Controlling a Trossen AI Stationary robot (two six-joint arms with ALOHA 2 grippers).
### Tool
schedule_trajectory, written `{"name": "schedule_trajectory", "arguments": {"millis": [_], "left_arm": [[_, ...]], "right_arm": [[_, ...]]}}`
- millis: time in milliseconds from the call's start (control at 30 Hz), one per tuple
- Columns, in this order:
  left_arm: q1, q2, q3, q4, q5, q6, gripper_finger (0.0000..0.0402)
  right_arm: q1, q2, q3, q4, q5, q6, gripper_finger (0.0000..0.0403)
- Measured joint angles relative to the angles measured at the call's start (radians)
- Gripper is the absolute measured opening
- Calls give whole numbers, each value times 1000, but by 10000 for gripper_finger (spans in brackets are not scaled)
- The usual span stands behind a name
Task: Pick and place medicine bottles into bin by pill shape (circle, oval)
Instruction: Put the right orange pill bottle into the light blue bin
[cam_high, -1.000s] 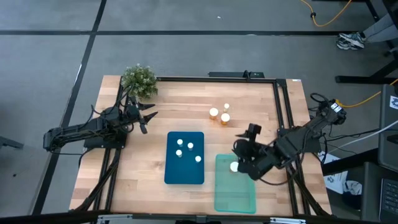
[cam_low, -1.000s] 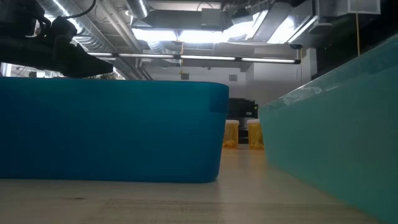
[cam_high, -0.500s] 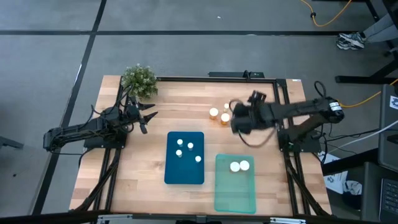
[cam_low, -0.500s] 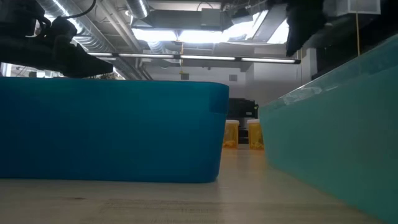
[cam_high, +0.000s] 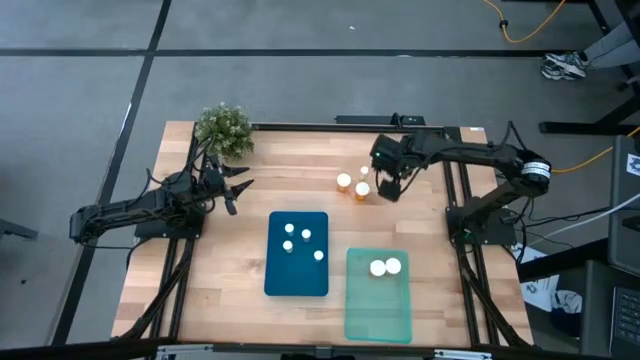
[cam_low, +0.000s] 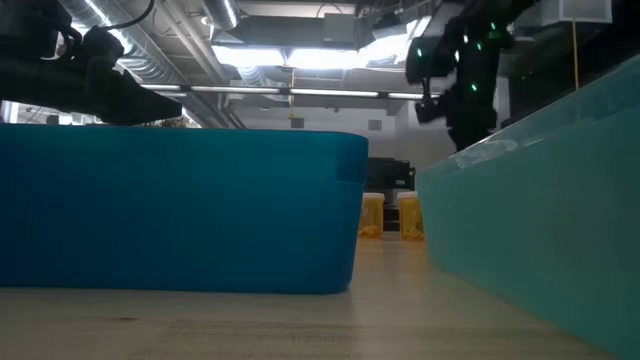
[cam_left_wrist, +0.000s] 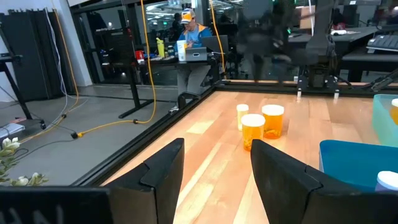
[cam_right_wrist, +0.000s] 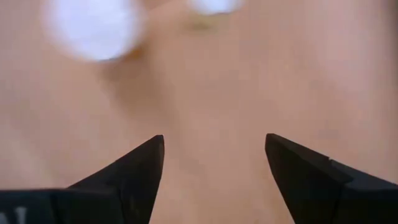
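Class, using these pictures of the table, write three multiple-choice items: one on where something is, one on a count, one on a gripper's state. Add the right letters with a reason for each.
1. Where is the potted plant?
A. the table's far left corner
B. inside the teal bin
C. beside the right arm's base

2. How many bottles lie in the blue bin?
A. two
B. four
C. six

3. How is the right gripper?
A. shut on a bottle
B. open and empty
C. out of view

Answers:
1 A, the high view shows it at that corner.
2 B, four white caps show in the blue bin, against two in the teal bin.
3 B, its wrist view shows the fingers apart over bare wood.
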Motion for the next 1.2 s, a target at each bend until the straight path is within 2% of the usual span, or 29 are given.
{"name": "schedule_trajectory", "arguments": {"millis": [100, 167, 333, 567, 833, 1200], "left_arm": [[0, 0, 0, 0, 0, 0, 177], [0, 0, 0, 0, 0, 0, 177], [0, 0, 0, 0, 0, 0, 177], [0, 0, 0, 0, 0, 0, 177], [0, 0, 0, 0, 0, 0, 177], [0, 0, 0, 0, 0, 0, 177]], "right_arm": [[4, 0, -115, 119, -195, -79, 281], [24, 0, -184, 221, -239, -89, 281], [75, 0, -307, 478, -110, -61, 281], [117, 0, -340, 706, -106, -42, 281], [120, 0, -340, 809, -59, -14, 281], [120, 39, -340, 855, -40, -2, 281]]}}
